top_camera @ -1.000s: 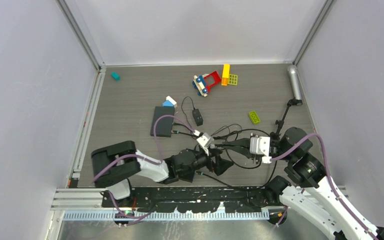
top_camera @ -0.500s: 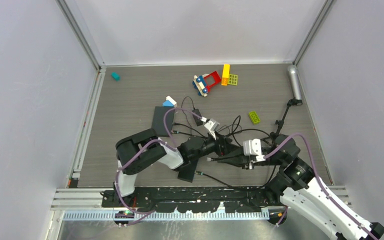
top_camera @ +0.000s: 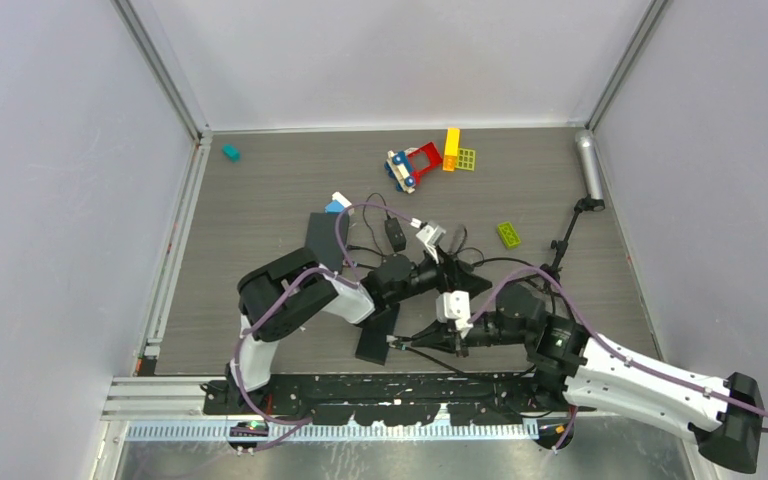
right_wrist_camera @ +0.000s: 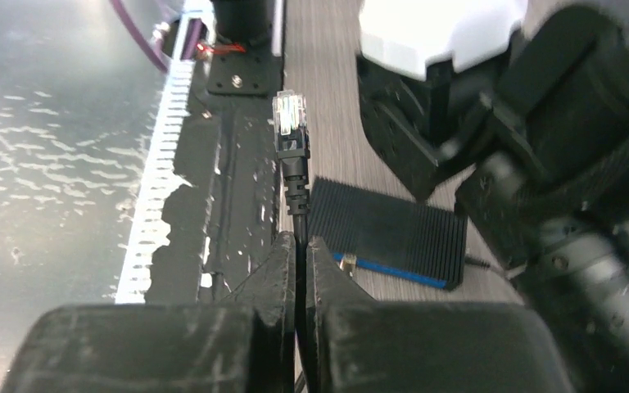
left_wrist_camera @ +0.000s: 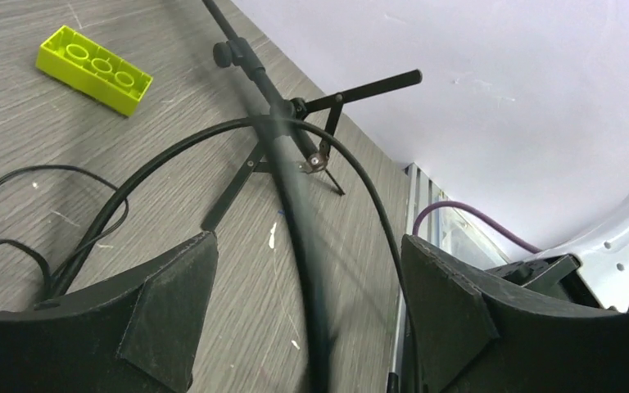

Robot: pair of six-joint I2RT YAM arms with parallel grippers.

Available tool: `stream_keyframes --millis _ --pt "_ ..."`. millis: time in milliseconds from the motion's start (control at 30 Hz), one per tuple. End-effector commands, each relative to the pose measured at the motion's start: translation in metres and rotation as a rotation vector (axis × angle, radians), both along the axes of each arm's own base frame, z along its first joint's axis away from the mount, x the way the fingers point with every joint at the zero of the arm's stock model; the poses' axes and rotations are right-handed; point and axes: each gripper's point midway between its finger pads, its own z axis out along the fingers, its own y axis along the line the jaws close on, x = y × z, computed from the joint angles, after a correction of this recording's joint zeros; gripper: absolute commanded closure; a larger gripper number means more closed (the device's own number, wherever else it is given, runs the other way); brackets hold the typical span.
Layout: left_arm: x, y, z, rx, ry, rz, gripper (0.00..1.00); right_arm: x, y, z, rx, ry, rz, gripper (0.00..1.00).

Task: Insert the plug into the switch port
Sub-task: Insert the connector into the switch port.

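Nearest the arm bases, right fingers (right_wrist_camera: 287, 254) are closed on a black cable (right_wrist_camera: 299, 225). The plug (right_wrist_camera: 289, 110), clear with a black boot, sticks out ahead of the fingertips. It hangs free and is not in any port. Just beside it on the table (top_camera: 250, 200) lies a ribbed black box (right_wrist_camera: 385, 229) with a blue lower edge. The plug sits off the box's near corner, not touching it. A small gold connector (right_wrist_camera: 348, 260) shows at that blue edge.

Left fingers (top_camera: 465, 277) are spread wide and hold nothing. In the wrist view a loop of cable and a blurred dark rod cross the gap between them. From above they hover just beyond the right wrist, over tangled cables (top_camera: 470, 255).

Farther out, a flat black box (top_camera: 320, 232) lies partly under the left arm. Cannot tell which of the two boxes is the switch. To the right are a lime brick (top_camera: 508, 233), a thin black stand (top_camera: 563, 238) and a silver cylinder (top_camera: 588, 165). Toward the far edge are toy bricks (top_camera: 425, 158) and a teal block (top_camera: 230, 152).
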Motion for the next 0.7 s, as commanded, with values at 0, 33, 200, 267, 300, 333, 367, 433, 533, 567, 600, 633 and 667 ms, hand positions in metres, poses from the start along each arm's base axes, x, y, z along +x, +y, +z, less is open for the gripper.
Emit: stream_keyframes --millis 0,33,200,267,300,333,367,433,533,567,600,633,667 --pt "0.007 0.015 -0.006 0.009 0.001 -0.015 0.16 0.022 0.001 -0.011 0.007 0.068 -0.168 0.99" --pt "0.009 0.020 -0.013 0.026 0.013 -0.015 0.16 0.027 -0.001 -0.018 0.000 0.090 -0.205 1.00" --pt "0.013 0.035 -0.039 0.090 0.057 -0.025 0.16 0.047 -0.008 -0.053 -0.046 0.189 -0.377 1.00" --pt "0.013 0.037 -0.044 0.107 0.068 -0.032 0.16 0.048 -0.007 -0.063 -0.065 0.208 -0.385 1.00" --pt "0.015 0.039 -0.046 0.110 0.071 -0.029 0.16 0.048 -0.007 -0.067 -0.080 0.213 -0.385 0.99" --pt "0.017 0.042 -0.046 0.109 0.071 -0.022 0.16 0.048 -0.008 -0.073 -0.098 0.217 -0.387 1.00" --pt "0.019 0.047 -0.043 0.105 0.069 -0.012 0.16 0.047 -0.008 -0.076 -0.111 0.219 -0.386 1.00" --pt "0.026 0.058 -0.035 0.096 0.064 0.013 0.15 0.047 -0.009 -0.082 -0.132 0.226 -0.389 0.99" --pt "0.040 0.080 -0.021 0.108 0.048 0.071 0.15 0.051 -0.012 -0.094 -0.171 0.243 -0.425 1.00" --pt "0.044 0.087 -0.018 0.122 0.044 0.091 0.14 0.052 -0.013 -0.100 -0.189 0.251 -0.437 1.00" --pt "0.048 0.096 -0.014 0.138 0.038 0.115 0.13 0.053 -0.012 -0.104 -0.195 0.260 -0.445 0.99" --pt "0.051 0.104 -0.011 0.162 0.035 0.140 0.12 0.055 -0.012 -0.107 -0.201 0.270 -0.458 0.99" --pt "0.055 0.114 -0.007 0.188 0.027 0.170 0.12 0.056 -0.011 -0.110 -0.206 0.278 -0.469 1.00"
